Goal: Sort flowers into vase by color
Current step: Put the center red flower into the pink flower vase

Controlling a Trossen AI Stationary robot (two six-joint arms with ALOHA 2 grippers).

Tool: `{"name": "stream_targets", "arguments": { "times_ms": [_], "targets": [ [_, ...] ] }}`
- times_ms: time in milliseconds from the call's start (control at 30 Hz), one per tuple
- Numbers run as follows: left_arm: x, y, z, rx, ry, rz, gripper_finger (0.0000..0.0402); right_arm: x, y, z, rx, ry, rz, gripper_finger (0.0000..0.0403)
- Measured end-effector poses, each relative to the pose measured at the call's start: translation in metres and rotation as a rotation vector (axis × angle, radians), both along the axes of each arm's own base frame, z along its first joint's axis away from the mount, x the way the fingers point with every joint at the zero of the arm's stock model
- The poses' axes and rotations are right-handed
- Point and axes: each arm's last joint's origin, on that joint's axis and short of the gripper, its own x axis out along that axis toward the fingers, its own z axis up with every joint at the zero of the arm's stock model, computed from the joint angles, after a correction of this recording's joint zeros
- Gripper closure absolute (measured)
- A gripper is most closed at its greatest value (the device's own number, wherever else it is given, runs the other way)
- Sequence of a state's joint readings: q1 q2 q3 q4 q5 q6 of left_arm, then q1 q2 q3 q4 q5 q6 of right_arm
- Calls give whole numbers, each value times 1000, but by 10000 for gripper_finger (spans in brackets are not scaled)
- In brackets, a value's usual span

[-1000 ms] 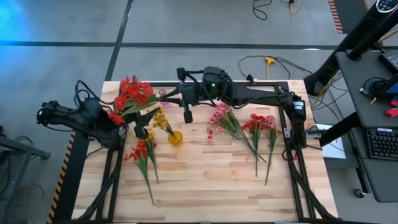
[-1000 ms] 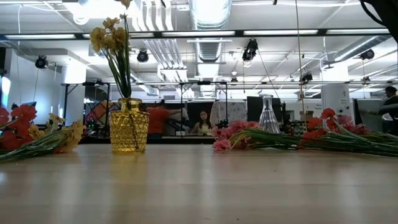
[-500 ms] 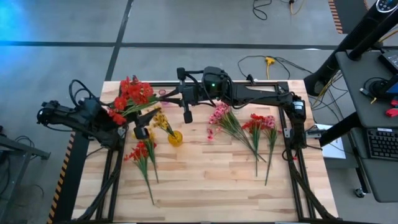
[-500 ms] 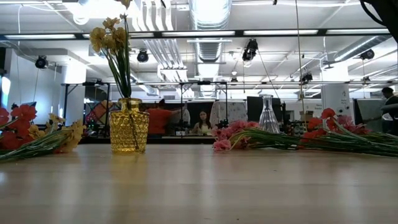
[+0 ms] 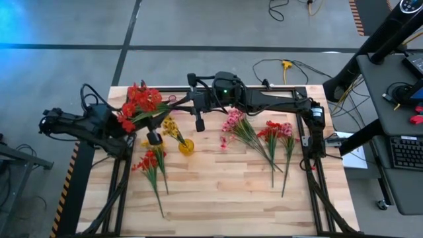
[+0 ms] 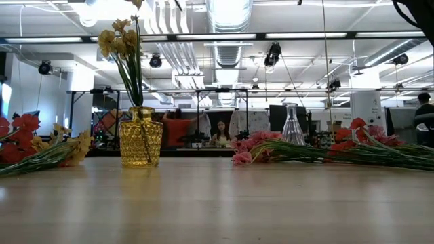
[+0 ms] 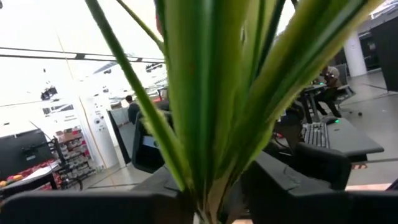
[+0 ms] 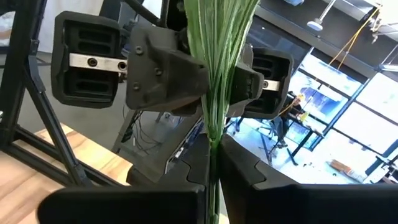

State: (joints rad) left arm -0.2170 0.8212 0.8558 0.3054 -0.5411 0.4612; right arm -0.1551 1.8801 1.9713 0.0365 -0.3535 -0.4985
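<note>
Both grippers are at one red flower sprig (image 5: 141,100) behind the yellow vase (image 5: 187,146): right gripper (image 8: 211,155) shut on its stem, left gripper (image 7: 200,208) still closing around it too — looks like a handover.

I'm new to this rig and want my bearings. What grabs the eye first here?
A red flower bunch at the table's back left, its stems pinched by the right gripper, the left gripper still closing around them. Nearby stands a yellow vase holding yellow flowers; pink flowers lie mid-table.
</note>
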Motion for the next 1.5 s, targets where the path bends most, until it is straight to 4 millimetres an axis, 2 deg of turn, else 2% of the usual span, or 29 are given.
{"name": "stream_targets", "arguments": {
  "times_ms": [300,433,767,900,1033,1267,1367,1500],
  "targets": [
    [-7,2,3,-19,-19,40,389,0,-2,0,2,2,-48,316],
    [-9,5,4,-25,-18,89,395,0,-3,-1,6,14,-97,289],
    [-16,20,3,-43,31,365,395,-14,-12,1,39,129,-463,245],
    [-16,34,0,-58,51,472,395,-21,-12,4,68,171,-541,238],
    [-17,52,0,-73,121,568,396,-28,-11,8,133,191,-545,237],
    [-21,85,12,-229,308,518,396,-34,-10,6,152,256,-550,238],
    [-22,100,8,-298,395,498,396,-39,-11,7,153,281,-558,237],
    [-21,119,-2,-350,445,500,396,-58,-12,15,220,338,-633,248]
  ]
}}
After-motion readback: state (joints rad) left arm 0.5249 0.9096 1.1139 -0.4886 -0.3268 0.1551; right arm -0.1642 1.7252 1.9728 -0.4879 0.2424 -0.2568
